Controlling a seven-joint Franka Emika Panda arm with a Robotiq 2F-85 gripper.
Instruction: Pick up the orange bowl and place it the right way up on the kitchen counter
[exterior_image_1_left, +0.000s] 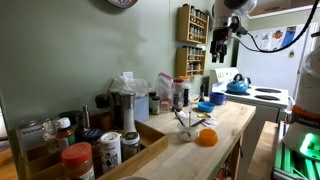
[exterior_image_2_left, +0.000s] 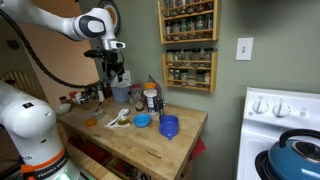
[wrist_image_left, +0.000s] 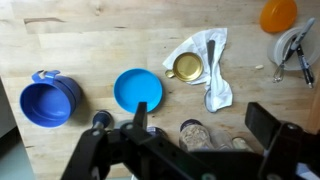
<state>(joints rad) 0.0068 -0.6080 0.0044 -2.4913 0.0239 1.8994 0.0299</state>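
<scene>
The orange bowl (exterior_image_1_left: 206, 137) sits on the wooden kitchen counter (exterior_image_1_left: 225, 125) near its front edge, and looks rounded side up. It also shows in an exterior view (exterior_image_2_left: 90, 122) and at the top right corner of the wrist view (wrist_image_left: 278, 14). My gripper (exterior_image_1_left: 221, 42) hangs high above the counter, open and empty, in both exterior views (exterior_image_2_left: 116, 70). In the wrist view its two fingers (wrist_image_left: 205, 125) are spread wide over spice jars (wrist_image_left: 192, 132), far from the orange bowl.
A small blue bowl (wrist_image_left: 138, 90), a blue cup (wrist_image_left: 48, 102) and a white cloth with a gold lid (wrist_image_left: 200, 60) lie on the counter. Metal utensils (wrist_image_left: 290, 50) lie beside the orange bowl. Jars crowd the back (exterior_image_1_left: 100, 148). A blue kettle (exterior_image_1_left: 237, 85) stands on the stove.
</scene>
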